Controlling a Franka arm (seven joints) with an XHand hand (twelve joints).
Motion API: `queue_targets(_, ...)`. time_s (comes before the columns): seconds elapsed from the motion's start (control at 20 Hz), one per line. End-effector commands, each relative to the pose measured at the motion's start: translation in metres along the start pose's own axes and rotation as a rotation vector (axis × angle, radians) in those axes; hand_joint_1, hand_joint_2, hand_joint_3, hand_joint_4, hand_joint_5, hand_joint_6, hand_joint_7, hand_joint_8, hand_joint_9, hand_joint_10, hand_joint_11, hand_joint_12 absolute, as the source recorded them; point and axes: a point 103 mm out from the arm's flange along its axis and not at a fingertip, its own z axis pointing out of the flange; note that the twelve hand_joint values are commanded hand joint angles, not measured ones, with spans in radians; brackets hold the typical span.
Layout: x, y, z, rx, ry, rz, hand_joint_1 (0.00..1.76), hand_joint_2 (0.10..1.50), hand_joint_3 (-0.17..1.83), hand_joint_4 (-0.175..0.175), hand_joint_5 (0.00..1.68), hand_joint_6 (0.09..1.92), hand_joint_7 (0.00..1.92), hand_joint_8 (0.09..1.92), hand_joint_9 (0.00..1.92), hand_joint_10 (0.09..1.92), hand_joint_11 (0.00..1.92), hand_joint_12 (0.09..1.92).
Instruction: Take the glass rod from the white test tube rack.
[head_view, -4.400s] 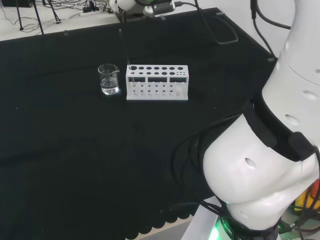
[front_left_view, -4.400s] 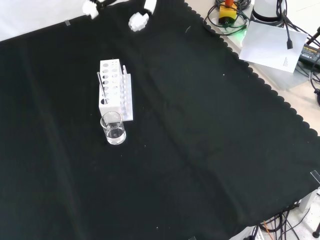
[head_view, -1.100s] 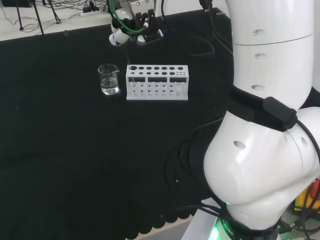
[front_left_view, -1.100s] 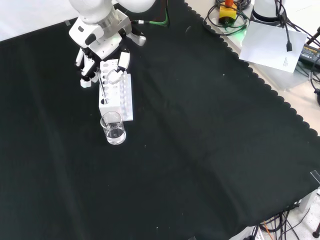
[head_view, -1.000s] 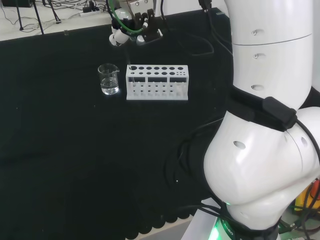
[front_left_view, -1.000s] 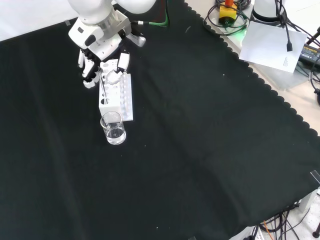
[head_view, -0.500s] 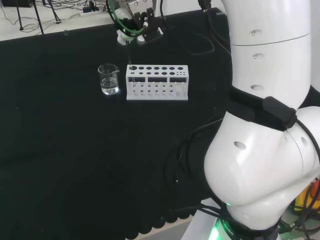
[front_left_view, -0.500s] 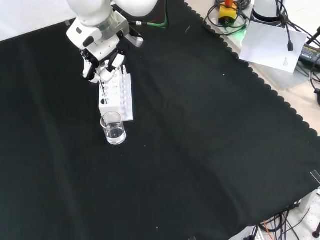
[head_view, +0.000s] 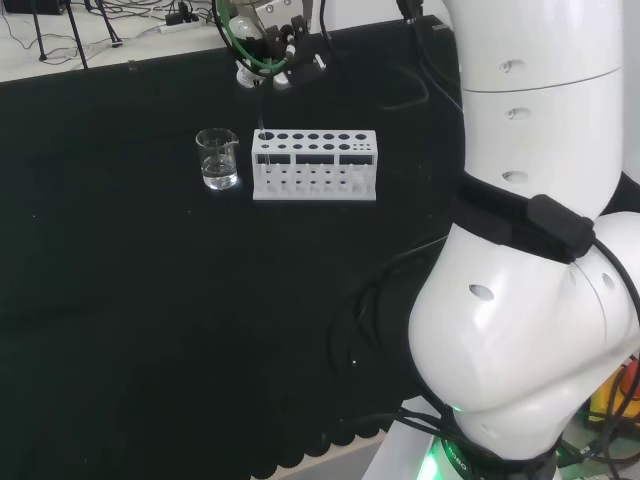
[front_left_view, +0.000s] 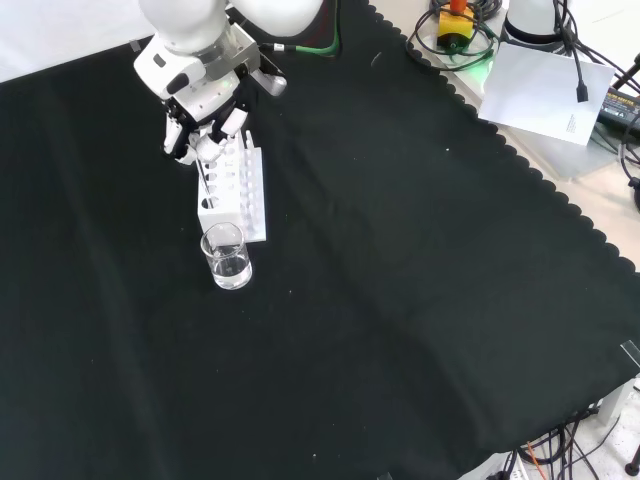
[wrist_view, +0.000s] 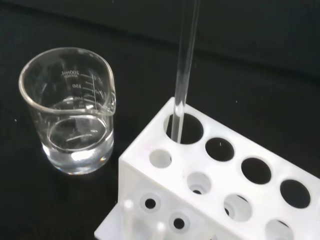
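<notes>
A white test tube rack (head_view: 314, 166) stands on the black cloth with a clear glass rod (head_view: 259, 112) upright in its end hole nearest the beaker. The hand (head_view: 264, 42) hangs over that end of the rack, its fingers curled together on the rod's upper end. In the front view the hand (front_left_view: 203, 104) is above the rack (front_left_view: 234, 188) and pinches the top of the rod (front_left_view: 204, 176). The wrist view shows the rod (wrist_view: 183, 75) still seated in the rack's (wrist_view: 227, 172) corner hole.
A small glass beaker (head_view: 218, 159) partly filled with clear liquid stands close to the rack's rod end, also seen in the front view as the beaker (front_left_view: 228, 258) and in the wrist view as the beaker (wrist_view: 69, 111). The arm's white links (head_view: 540, 250) stand at the head view's right.
The hand came in over the rack, and in the last second its spread fingers have drawn together on the rod's top. Rack and beaker have not moved.
</notes>
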Motion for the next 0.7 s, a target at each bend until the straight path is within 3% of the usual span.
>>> queue_targets(0.05,0.001,-0.023,-0.022,-0.301,0.047,-0.047,1.27,1.17,-0.15,-0.175,0.99,0.83,1.04,1.17,1.59,1.04,1.69,0.7)
queue_targets(0.2,0.001,-0.035,-0.038,-0.367,0.054,-0.055,1.29,1.18,-0.17,-0.175,1.02,0.71,1.06,1.21,1.57,1.06,1.65,0.73)
queue_targets(0.5,-0.007,-0.059,-0.066,-0.453,0.09,-0.051,1.29,1.18,-0.17,-0.175,1.03,0.69,1.06,1.22,1.58,1.05,1.63,0.75)
queue_targets(0.7,-0.013,-0.073,-0.087,-0.438,0.104,-0.036,1.29,1.18,-0.17,-0.175,1.03,0.68,1.05,1.23,1.58,1.04,1.63,0.76)
